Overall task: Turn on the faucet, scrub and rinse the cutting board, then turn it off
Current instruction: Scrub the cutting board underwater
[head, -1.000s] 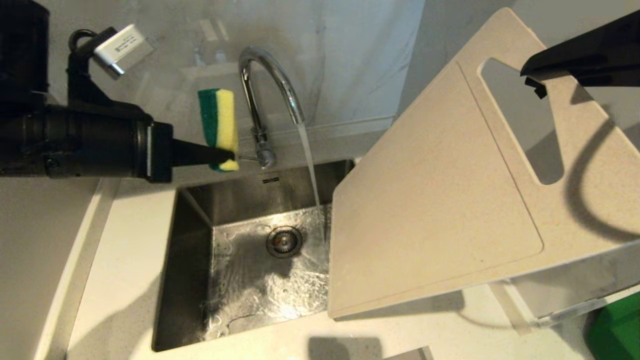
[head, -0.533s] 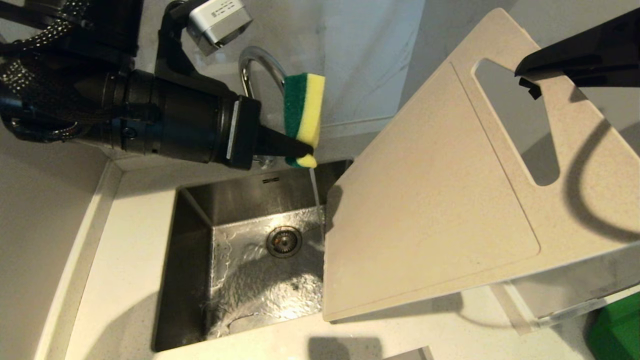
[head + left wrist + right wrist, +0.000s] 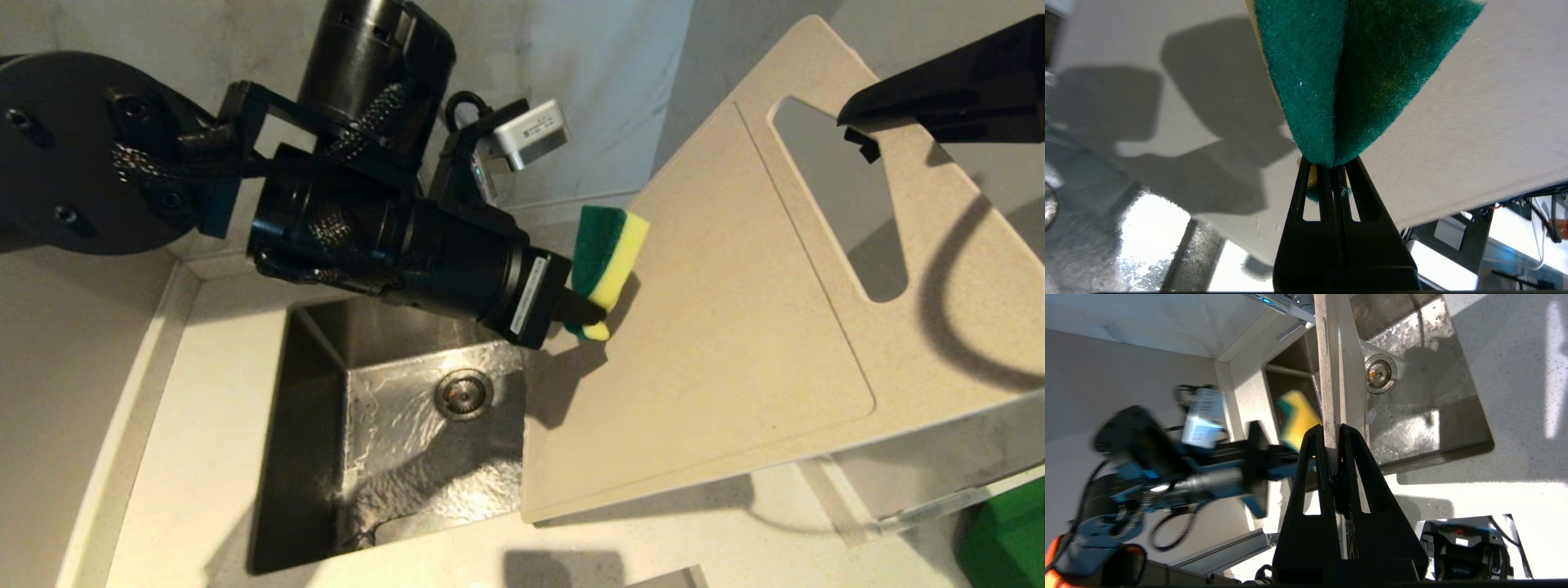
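The left gripper [image 3: 589, 313] has its fingers squeezed tight on a sponge [image 3: 608, 249], green on one side and yellow on the other. The sponge sits right at the left edge of the cutting board [image 3: 718, 343], over the sink [image 3: 392, 425] (whether it presses on the board or is only just beside it, I cannot tell). The board is big and beige, with a long hole for a handle near its top end. It is held up on a slant, with its low end over the sink and the worktop [image 3: 188, 457]. The right gripper [image 3: 1334, 435] has its fingers closed on the board's thin edge, up by the handle hole. The sink floor is wet and shiny around the round drain [image 3: 464, 394]. The left arm hides the faucet in the head view.
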Motion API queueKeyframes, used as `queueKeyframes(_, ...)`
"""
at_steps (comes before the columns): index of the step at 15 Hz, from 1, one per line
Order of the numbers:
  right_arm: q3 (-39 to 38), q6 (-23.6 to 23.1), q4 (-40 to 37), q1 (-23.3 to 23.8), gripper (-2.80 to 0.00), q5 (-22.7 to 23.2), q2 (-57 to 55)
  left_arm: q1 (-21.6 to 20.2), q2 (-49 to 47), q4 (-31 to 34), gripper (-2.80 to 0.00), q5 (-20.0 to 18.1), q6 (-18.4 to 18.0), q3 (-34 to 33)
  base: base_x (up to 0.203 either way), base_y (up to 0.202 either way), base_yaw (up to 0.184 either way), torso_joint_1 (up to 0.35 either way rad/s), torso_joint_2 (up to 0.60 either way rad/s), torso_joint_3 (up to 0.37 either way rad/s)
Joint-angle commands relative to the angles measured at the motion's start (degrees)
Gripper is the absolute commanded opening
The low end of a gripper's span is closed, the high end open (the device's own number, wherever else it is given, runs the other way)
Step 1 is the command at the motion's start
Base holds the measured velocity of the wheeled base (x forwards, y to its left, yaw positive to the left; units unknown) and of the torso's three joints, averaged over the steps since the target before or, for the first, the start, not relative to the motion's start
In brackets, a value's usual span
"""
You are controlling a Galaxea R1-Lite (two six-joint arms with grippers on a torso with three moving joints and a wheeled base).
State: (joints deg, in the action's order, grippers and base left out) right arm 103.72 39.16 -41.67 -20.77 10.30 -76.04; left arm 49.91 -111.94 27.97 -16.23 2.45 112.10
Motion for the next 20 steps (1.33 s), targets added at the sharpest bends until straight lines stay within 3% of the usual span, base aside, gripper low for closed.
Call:
queueKeyframes(1, 0.08, 0.13, -0.17, -0.06, -2.80, 0.33, -0.16, 0.89, -2.05, 0.15, -2.80, -0.03, 0.01, 0.23, 0.000, 0.000, 0.000, 0.000, 0.00, 0.000)
queueKeyframes(6, 0.08, 0.13, 0.01, 0.03, -2.80, 1.30, 0.20, 1.24, -4.07, 0.16, -2.80, -0.12, -1.13, -0.45, 0.000, 0.000, 0.000, 0.000, 0.00, 0.000)
queueKeyframes(10, 0.08, 0.13, 0.01, 0.03, -2.80, 1.30, 0.28, 1.03, -2.02, 0.17, -2.80, 0.14, -1.29, -7.48, 0.000, 0.000, 0.000, 0.000, 0.00, 0.000)
queueKeyframes(14, 0.08, 0.22, 0.01, -0.02, -2.80, 1.74, 0.20, -1.31, 3.18, -0.73, -2.80, 0.23, -1.19, -21.33, 0.000, 0.000, 0.000, 0.000, 0.00, 0.000)
queueKeyframes(20, -0.01, 1.18, -0.08, -0.06, -2.80, 2.53, 0.37, -8.18, 13.27, -11.13, -2.80, 0.30, -1.11, -45.98, 0.000, 0.000, 0.000, 0.000, 0.00, 0.000)
